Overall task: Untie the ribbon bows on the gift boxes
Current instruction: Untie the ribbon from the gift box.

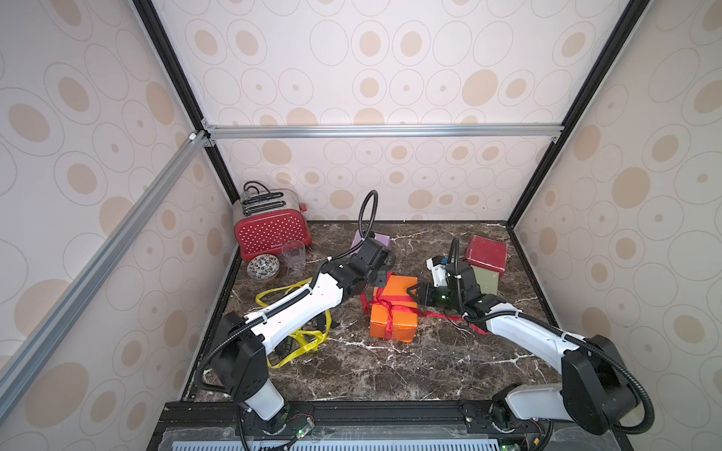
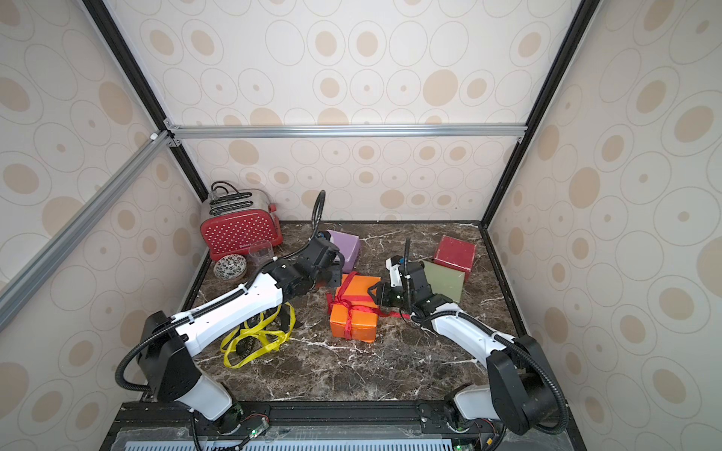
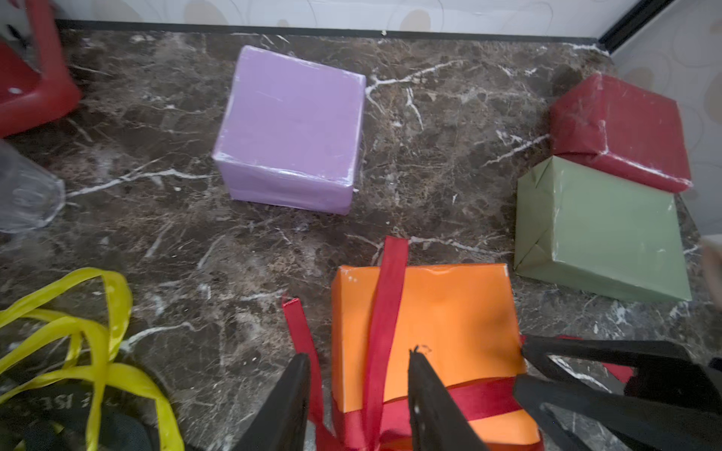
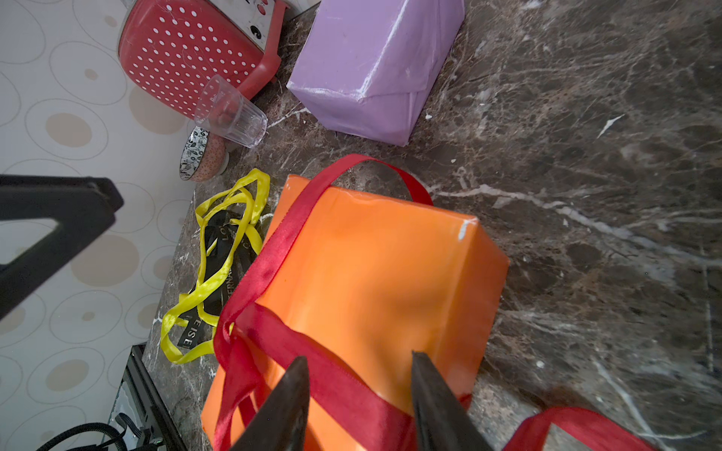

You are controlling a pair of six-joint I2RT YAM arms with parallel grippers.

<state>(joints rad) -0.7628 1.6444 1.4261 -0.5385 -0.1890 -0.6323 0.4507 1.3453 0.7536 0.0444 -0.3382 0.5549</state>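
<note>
The orange gift box [image 1: 394, 312] stands mid-table with a red ribbon [image 1: 390, 302] still wrapped round it, knotted on top, its ends trailing on the table. My left gripper [image 3: 358, 354] hovers open at the box's far left corner, a red strand [image 3: 385, 312] between its fingers. My right gripper [image 4: 357, 357] is open over the box's right edge, its jaws either side of the red band [image 4: 344, 386]. The lilac box [image 1: 383, 241], dark red box [image 1: 486, 254] and olive green box [image 1: 486, 279] carry no ribbon. Loose yellow ribbons [image 1: 304, 339] and a black ribbon [image 4: 226, 250] lie by the left arm.
A red white-dotted toaster [image 1: 271, 228], a clear glass [image 1: 293, 254] and a patterned bowl [image 1: 263, 267] stand in the back left corner. Walls close in the marble table [image 1: 390, 375] on three sides. The dark red box leans on the olive green one.
</note>
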